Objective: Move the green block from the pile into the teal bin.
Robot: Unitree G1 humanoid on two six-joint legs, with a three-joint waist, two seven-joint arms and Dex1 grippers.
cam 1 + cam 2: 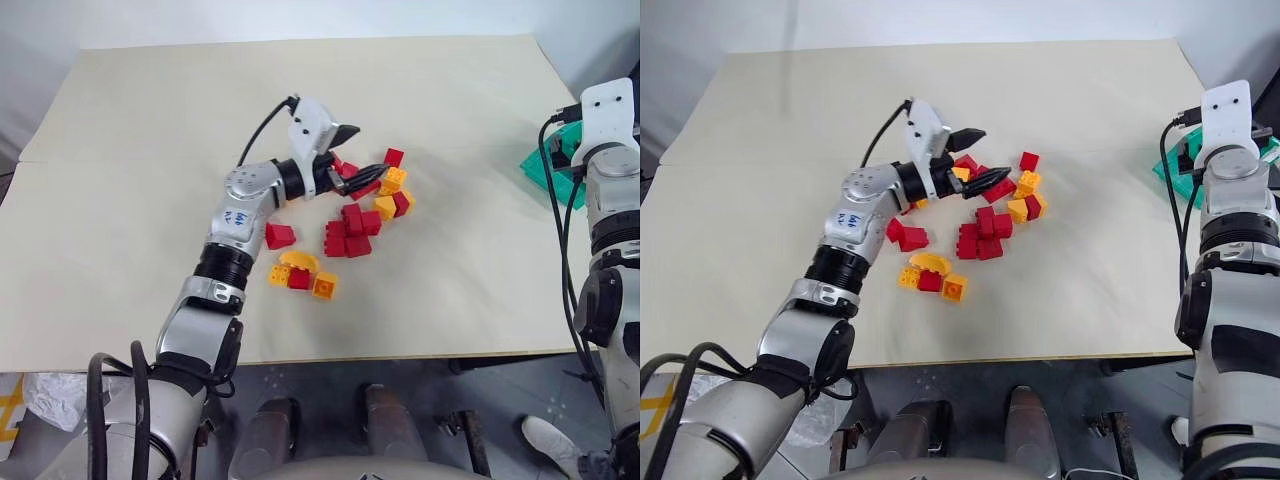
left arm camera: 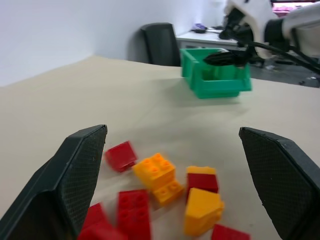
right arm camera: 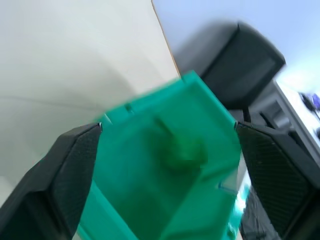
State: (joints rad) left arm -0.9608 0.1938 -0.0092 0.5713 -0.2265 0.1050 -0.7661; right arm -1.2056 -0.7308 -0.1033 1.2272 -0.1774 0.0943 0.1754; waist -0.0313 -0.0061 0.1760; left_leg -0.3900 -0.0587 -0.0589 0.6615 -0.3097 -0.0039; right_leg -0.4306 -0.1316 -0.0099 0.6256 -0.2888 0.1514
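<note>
The pile (image 1: 360, 215) of red and yellow-orange bricks lies mid-table. My left gripper (image 1: 370, 150) hovers just over its far side, open, nothing between its fingers (image 2: 75, 170). The teal bin (image 1: 545, 170) stands at the table's right edge, partly hidden behind my right arm. My right gripper (image 3: 168, 127) hangs over the bin (image 3: 200, 87), open and empty. Beneath it a blurred green block (image 3: 182, 149) shows inside the bin. From the left wrist view, the bin (image 2: 215, 87) stands beyond the bricks with the right gripper (image 2: 225, 57) above it.
A small cluster of red and yellow bricks (image 1: 300, 272) lies apart from the pile, nearer the front edge. The beige table top (image 1: 150, 150) is bare to the left and back. A black chair (image 2: 160, 42) stands beyond the table.
</note>
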